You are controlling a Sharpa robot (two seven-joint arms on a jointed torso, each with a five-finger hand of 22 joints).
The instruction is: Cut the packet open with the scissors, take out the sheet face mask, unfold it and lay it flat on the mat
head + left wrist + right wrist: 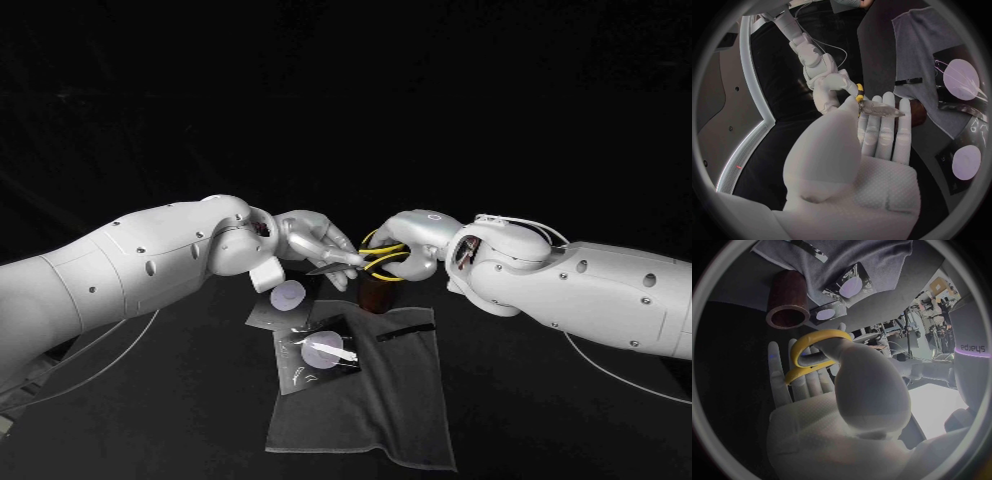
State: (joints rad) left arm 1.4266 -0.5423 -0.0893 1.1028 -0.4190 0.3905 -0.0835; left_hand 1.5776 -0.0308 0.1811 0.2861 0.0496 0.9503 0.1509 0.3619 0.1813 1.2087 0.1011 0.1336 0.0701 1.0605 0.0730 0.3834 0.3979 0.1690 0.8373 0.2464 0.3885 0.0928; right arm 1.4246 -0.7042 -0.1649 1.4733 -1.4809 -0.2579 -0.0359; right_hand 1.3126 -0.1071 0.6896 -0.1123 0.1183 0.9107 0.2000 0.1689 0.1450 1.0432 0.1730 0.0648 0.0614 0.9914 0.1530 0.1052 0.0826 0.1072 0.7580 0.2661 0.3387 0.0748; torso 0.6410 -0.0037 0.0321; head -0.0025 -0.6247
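- Black table (555, 440), mat (382, 400) centre, packet (326, 350) on it.
- Right hand (411, 245) holds scissors (358, 260) handles; left hand (313, 240) pinches blades.
- Seat the loops firmly before left lets go.

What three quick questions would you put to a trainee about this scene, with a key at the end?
1. True or false: the scissors lie on the mat.
2. Which hand has the yellow handles? A) left hand B) right hand
3. How many packets are there, and is either one held?

Key:
1. False. Both hands hold them up, beyond the mat.
2. B. The left hand grips the blades.
3. Two. Neither is held.
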